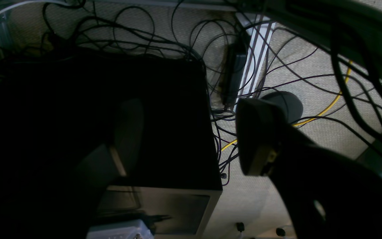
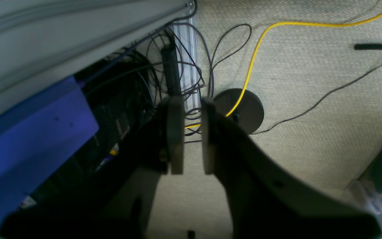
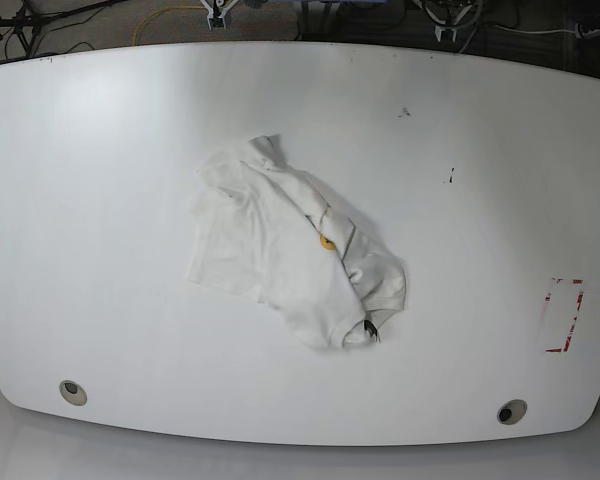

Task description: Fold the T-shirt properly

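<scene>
The white T-shirt lies crumpled near the middle of the white table. Its yellow-orange emblem faces up and its black neck tag is at its front right end. No gripper is over the table in the base view. My left gripper is wide open and empty, hanging over the floor. My right gripper is empty too, its fingers parallel with a narrow gap, also over the floor. The shirt is in neither wrist view.
A red-outlined mark is at the table's right side, and two round holes sit near the front edge. Below the arms are carpet, tangled black cables, a yellow cable, a black box and a blue panel.
</scene>
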`<state>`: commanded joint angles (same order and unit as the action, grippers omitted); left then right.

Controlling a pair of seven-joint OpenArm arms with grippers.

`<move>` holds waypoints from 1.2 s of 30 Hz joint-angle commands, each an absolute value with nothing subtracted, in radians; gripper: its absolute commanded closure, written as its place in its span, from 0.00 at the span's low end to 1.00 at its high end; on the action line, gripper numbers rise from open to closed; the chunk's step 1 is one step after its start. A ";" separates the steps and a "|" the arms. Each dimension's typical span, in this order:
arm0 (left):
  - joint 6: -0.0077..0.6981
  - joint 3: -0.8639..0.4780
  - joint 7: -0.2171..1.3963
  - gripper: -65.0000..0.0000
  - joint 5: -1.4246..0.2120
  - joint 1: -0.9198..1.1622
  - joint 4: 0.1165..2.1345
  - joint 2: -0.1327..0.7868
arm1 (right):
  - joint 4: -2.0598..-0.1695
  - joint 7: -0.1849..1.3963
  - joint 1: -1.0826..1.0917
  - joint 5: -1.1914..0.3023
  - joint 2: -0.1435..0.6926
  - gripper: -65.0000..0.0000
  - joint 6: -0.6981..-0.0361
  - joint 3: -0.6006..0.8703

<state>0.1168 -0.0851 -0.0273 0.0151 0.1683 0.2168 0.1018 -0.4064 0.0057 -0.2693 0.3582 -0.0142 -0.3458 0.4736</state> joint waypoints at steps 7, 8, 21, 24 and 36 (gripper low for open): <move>0.116 -0.084 -0.025 0.37 0.014 0.171 0.219 0.103 | -0.404 0.005 -0.272 0.357 -0.014 0.88 -0.343 0.473; 0.117 -0.084 -0.024 0.37 0.014 0.172 0.221 0.103 | -0.404 0.004 -0.272 0.357 -0.014 0.88 -0.343 0.474; 0.116 -0.092 -0.026 0.38 0.015 0.278 0.340 0.111 | -0.458 -0.004 -0.328 0.352 -0.017 0.86 -0.348 0.473; 0.115 -0.092 -0.028 0.39 0.014 0.288 0.347 0.114 | -0.476 -0.006 -0.342 0.351 -0.018 0.83 -0.347 0.473; 0.118 -0.100 -0.028 0.37 0.010 0.248 0.310 0.115 | -0.508 -0.019 -0.344 0.340 -0.019 0.55 -0.344 0.472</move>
<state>0.1175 -0.0997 -0.0280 0.0100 0.2483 0.3104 0.1148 -0.5082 -0.0188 -0.3437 0.3400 -0.0193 -0.3441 0.4722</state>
